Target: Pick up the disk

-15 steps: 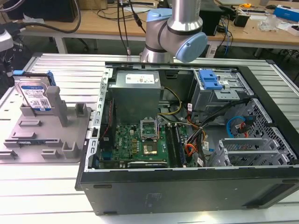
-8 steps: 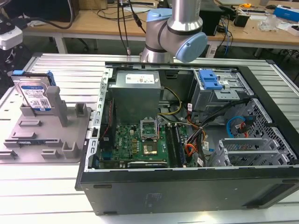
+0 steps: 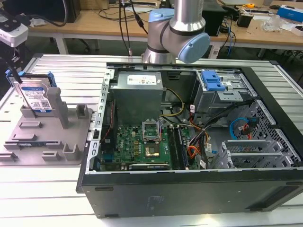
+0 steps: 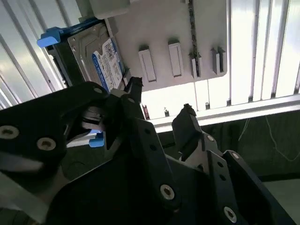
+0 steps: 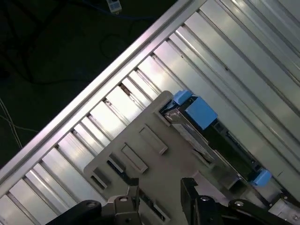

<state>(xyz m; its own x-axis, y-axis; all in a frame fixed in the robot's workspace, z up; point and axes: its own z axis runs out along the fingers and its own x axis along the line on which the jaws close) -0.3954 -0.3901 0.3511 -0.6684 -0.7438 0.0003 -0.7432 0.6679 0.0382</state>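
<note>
Claw (image 4: 161,101) stood open: fingers (image 4: 187,117) spread with a clear gap, nothing held. Disk (image 4: 101,56) stood on edge in a slot of the grey fixture (image 4: 173,37) on the slatted bench (image 4: 262,47). It was beyond the claw's tips and off to one side, outside the gap. The fixture's flat plate lay ahead of the gap.

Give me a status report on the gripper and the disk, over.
Gripper open, empty, over the grey fixture. Disk upright in that fixture, not gripped. No obstruction seen between them.
</note>
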